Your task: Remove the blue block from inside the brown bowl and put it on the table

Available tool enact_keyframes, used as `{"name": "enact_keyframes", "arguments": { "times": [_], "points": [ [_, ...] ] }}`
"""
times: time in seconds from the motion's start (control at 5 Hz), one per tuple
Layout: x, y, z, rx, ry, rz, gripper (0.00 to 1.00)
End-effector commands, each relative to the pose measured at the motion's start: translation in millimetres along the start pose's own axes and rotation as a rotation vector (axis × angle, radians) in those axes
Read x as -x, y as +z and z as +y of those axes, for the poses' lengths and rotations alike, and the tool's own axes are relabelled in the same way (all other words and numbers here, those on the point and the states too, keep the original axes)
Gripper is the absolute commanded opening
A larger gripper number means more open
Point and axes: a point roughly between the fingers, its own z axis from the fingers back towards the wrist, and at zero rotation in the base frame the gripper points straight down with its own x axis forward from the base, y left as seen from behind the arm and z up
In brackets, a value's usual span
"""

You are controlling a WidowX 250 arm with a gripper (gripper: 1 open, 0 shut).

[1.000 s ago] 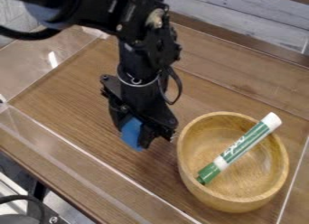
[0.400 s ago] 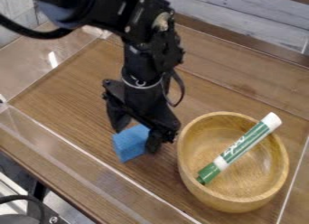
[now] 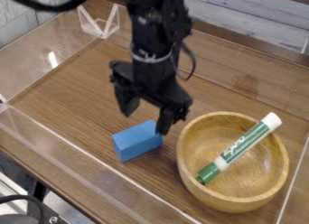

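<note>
Camera view: gripper spread wide, holding nothing, hanging just above the blue block. Block flat on the table, just beside the brown bowl. Only real risk: clipping the block or bowl rim while pulling away, nudging either.

A bright blue block, a light-brown grained bowl, a green-and-white marker, a black gripper and a brown wood-grain table are seen.
</note>
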Motion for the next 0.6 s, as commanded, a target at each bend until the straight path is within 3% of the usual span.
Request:
{"name": "enact_keyframes", "arguments": {
  "times": [0.0,0.2,0.4],
  "points": [
    [-21.8,39.0,1.0,0.017,0.023,-0.068,1.00],
    [-38.4,58.4,-0.6,0.037,0.021,-0.089,1.00],
    [-48.7,58.1,-1.5,0.055,0.003,-0.110,1.00]
  ]
}}
